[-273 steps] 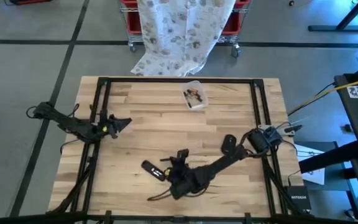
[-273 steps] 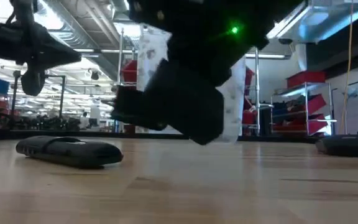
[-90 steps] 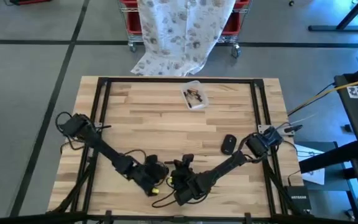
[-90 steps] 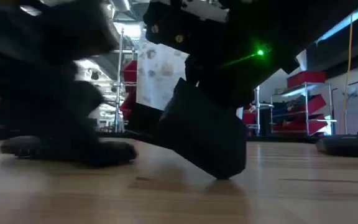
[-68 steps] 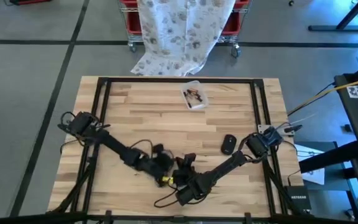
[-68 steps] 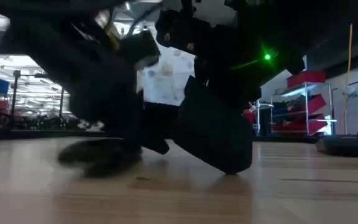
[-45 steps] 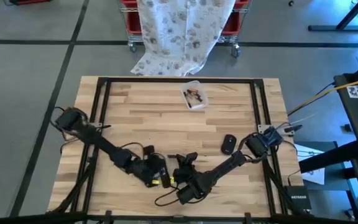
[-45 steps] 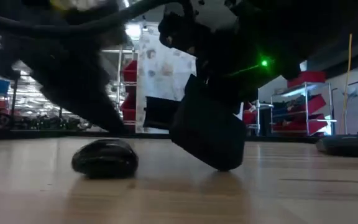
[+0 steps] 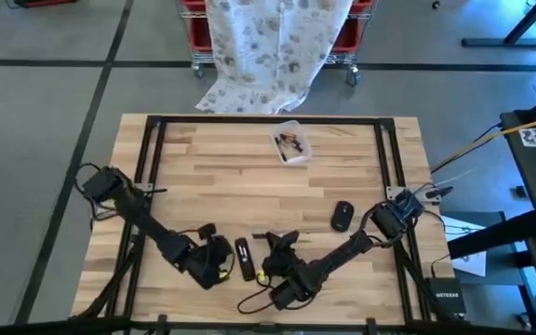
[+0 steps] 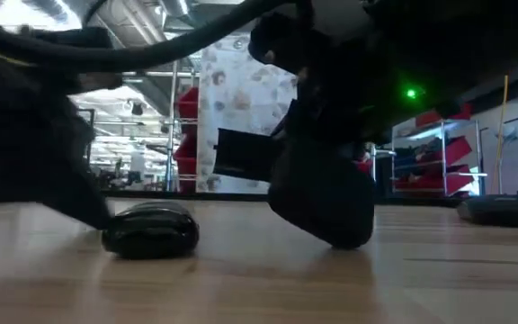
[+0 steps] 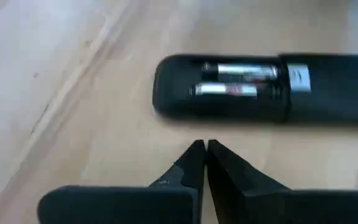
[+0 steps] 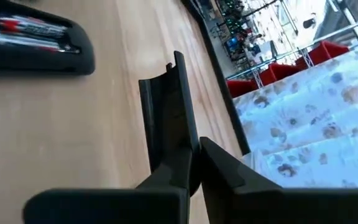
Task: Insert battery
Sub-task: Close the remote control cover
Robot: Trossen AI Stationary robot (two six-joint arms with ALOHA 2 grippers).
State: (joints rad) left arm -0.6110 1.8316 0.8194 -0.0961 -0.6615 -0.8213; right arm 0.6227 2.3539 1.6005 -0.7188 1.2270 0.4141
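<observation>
A black remote (image 9: 243,259) lies on the wooden table near its front edge, back side up. Its open battery bay (image 11: 238,82) shows two batteries. My left gripper (image 11: 205,149) is shut and stands just to the remote's left (image 9: 214,261) without touching it. To the remote's right, my right gripper (image 9: 270,249) is shut on the black battery cover (image 12: 165,109). In the low view the remote (image 10: 151,229) shows end-on and the cover (image 10: 245,153) hangs above the table. My right gripper pinches the battery cover by one end (image 12: 180,154) between its two fingers. The rest of the cover sticks out ahead of the fingers, in line with them. The cover is lifted clear of the table and roughly level (image 10: 241,155).
A black mouse (image 9: 342,216) lies right of the middle, and a clear plastic tub (image 9: 291,144) with small parts stands near the far edge. A loose cable (image 9: 249,300) loops at the front edge. Black frame rails (image 9: 152,186) run along the table's sides.
My left gripper was over the remote and has drawn back toward the table's left edge, leaving the remote uncovered. The remote has turned on the table and now lies lengthwise from near to far. My right gripper has shifted slightly toward the right, still holding the cover.
</observation>
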